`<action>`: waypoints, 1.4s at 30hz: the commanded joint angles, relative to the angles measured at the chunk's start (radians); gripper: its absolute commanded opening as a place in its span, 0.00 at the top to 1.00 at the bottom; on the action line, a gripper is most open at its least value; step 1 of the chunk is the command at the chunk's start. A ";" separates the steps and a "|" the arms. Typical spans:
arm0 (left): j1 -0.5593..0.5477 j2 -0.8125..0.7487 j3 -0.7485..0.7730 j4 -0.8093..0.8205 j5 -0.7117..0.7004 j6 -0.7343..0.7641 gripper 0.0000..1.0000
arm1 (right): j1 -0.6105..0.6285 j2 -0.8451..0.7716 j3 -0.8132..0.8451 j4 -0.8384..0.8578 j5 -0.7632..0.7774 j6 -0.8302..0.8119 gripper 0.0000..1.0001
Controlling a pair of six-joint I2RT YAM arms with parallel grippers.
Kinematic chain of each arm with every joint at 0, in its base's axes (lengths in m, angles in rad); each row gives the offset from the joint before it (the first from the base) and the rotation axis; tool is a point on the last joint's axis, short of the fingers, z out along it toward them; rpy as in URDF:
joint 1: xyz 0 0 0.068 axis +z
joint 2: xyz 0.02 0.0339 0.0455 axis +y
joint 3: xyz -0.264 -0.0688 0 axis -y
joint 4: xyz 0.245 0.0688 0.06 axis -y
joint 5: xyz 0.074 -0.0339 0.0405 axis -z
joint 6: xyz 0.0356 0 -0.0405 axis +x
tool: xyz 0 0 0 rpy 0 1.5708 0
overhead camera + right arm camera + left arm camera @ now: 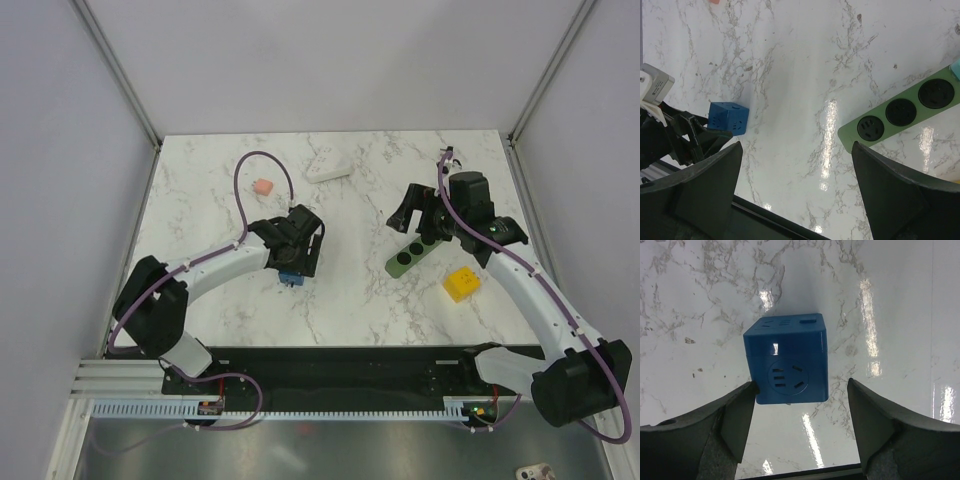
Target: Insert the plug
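Observation:
The plug (787, 360), a bright-blue cube with socket faces, sits on the marble table left of centre (291, 277) and shows far left in the right wrist view (728, 118). My left gripper (801, 385) straddles its near part. The left finger (740, 415) touches the cube's lower corner, while the right finger (870, 420) stands a clear gap away from its side, so the jaws are open. The green power strip (415, 255) lies right of centre, with three black sockets (905, 112). My right gripper (797, 146) hovers open by the strip's far end (412, 222), holding nothing.
A yellow block (461, 284) lies just right of the strip. A small pink block (263, 186) and a white adapter (328, 166) lie toward the back of the table. The black base rail (340, 370) runs along the near edge.

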 commanded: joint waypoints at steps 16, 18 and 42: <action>-0.001 0.021 0.036 -0.063 -0.054 0.050 0.15 | -0.001 0.000 -0.008 0.032 -0.012 0.009 0.03; -0.001 0.018 0.039 -0.064 -0.049 0.051 0.15 | -0.001 -0.007 -0.008 0.032 -0.012 0.009 0.03; -0.001 0.067 0.089 -0.095 -0.041 0.037 0.17 | -0.001 -0.029 -0.007 0.021 -0.017 0.005 0.03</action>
